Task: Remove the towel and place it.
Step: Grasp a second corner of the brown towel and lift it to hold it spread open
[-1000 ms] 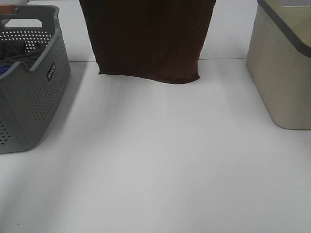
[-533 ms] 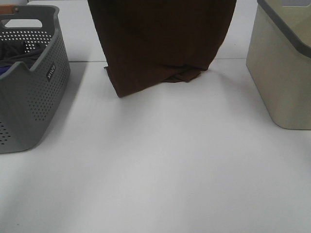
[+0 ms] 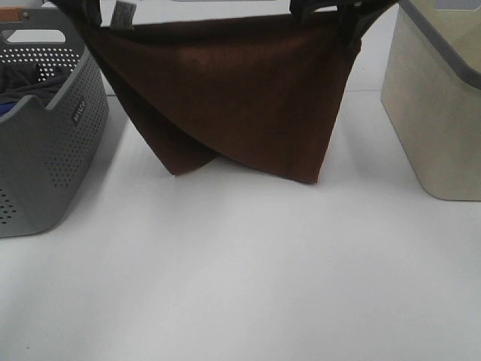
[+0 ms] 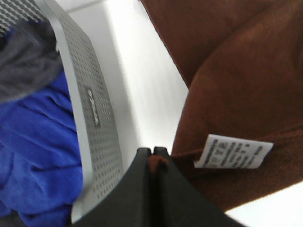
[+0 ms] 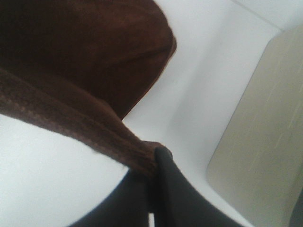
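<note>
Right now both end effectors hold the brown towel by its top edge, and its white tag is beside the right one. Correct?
No: the white tag of the towel is beside the left end effector, as the left wrist view shows. The rest is right.

towel (image 3: 240, 98): held corners just inside the top of the high view; rear fold hidden behind the front panel | tag (image 4: 234, 151): print too blurred to read | grey basket (image 3: 45, 165): cut by left edge (label (image 3: 79, 111) too small to read) | beige bin (image 3: 436, 128): cut by right and top edges | left gripper (image 4: 154, 158), right gripper (image 5: 158, 156): only black fingertips show in the wrist views, bodies out of frame
</note>
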You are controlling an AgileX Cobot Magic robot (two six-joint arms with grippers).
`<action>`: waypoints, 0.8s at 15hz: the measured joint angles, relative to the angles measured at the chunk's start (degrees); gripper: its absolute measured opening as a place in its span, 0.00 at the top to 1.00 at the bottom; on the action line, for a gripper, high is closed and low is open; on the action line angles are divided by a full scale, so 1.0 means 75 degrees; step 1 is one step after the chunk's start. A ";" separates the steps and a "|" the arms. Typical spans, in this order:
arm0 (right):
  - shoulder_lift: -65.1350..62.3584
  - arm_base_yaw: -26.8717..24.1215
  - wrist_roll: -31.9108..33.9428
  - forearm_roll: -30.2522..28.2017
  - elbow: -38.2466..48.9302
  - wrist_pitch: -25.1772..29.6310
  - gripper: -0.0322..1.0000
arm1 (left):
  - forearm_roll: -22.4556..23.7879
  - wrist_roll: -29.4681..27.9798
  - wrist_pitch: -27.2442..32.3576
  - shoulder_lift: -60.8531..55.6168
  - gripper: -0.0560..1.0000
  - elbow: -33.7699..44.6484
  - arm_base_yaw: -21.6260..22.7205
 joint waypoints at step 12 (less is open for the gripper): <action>-0.3850 0.0084 -0.0046 0.2995 0.6066 -0.0237 0.97 | -0.1627 -0.1375 -0.0405 -0.4286 0.95 0.5699 -0.1986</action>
